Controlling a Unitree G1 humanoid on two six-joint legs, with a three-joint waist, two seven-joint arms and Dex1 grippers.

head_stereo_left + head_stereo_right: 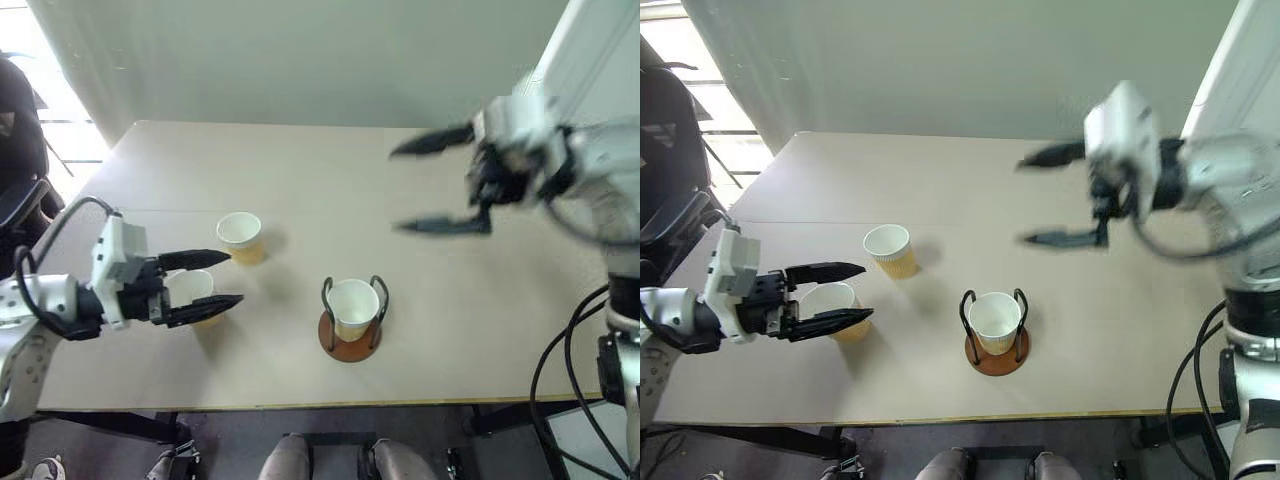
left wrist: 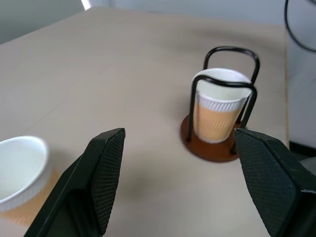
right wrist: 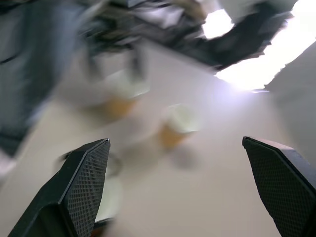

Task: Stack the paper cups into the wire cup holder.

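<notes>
One paper cup point(image 1: 352, 305) stands upright inside the wire cup holder point(image 1: 348, 346) near the table's front edge, also seen in the left wrist view as the cup point(image 2: 219, 106) between the wire loops. A second paper cup point(image 1: 240, 236) stands loose left of centre. A third paper cup point(image 1: 190, 288) sits under my left gripper point(image 1: 234, 278), which is open and empty; in the left wrist view the second cup lies off to the side of one finger point(image 2: 106, 173), not between the two. My right gripper point(image 1: 395, 190) hangs open and empty, high above the table's right half.
The beige table point(image 1: 450, 300) has bare surface around the holder and on its right half. A black chair point(image 1: 20, 130) stands past the table's left end. Black cables point(image 1: 560, 370) hang off the right side.
</notes>
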